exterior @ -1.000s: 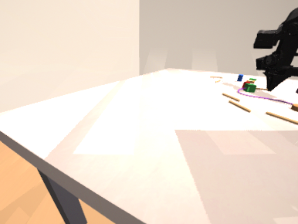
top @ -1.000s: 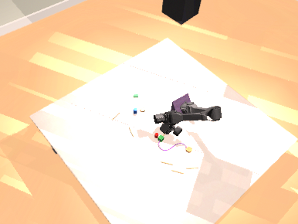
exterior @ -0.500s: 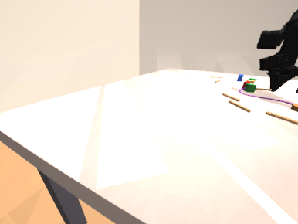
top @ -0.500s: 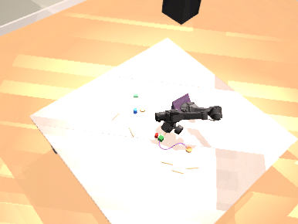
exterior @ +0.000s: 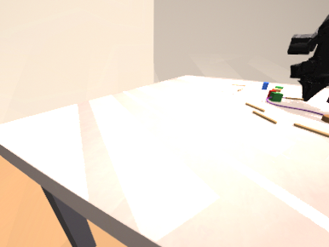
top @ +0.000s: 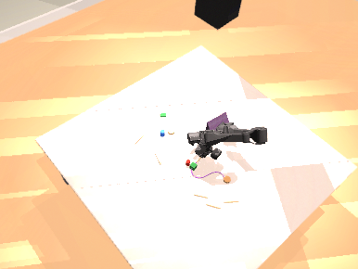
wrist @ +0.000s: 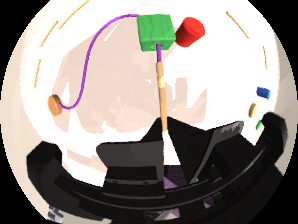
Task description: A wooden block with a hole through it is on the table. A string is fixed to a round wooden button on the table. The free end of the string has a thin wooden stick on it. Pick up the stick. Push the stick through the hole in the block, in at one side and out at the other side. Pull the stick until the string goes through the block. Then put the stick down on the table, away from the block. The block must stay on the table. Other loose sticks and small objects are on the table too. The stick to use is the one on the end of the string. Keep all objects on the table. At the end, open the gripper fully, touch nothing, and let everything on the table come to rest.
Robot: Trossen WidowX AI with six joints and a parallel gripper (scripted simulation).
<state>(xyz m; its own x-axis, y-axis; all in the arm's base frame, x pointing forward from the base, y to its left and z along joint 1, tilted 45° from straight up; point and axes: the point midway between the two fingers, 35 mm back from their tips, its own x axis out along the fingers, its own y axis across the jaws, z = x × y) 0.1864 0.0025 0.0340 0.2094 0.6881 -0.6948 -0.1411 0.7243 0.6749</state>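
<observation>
The green block [top: 193, 166] [exterior: 276, 97] [wrist: 156, 31] stands on the table. The purple string [top: 202, 176] [exterior: 294, 109] [wrist: 86, 65] runs from the round wooden button [top: 226, 179] [exterior: 326, 117] [wrist: 54, 105] to the block's far side in the wrist view. A short piece of string comes out of the hole on the side facing my gripper and joins the thin wooden stick [exterior: 294, 99] [wrist: 161, 90]. The whole stick is outside the block. My gripper [exterior: 306, 99] [wrist: 162, 120] is shut on the stick's other end; the fingers hide that end.
A red cylinder [top: 187, 162] [wrist: 190, 32] is right beside the block, touching or nearly so. Several loose sticks [top: 200, 196] [wrist: 49, 33] lie around. A blue piece [top: 162, 133] [wrist: 263, 92], a tan disc [top: 171, 133] [wrist: 253, 110] and a small green piece [top: 163, 115] [wrist: 259, 125] lie farther off.
</observation>
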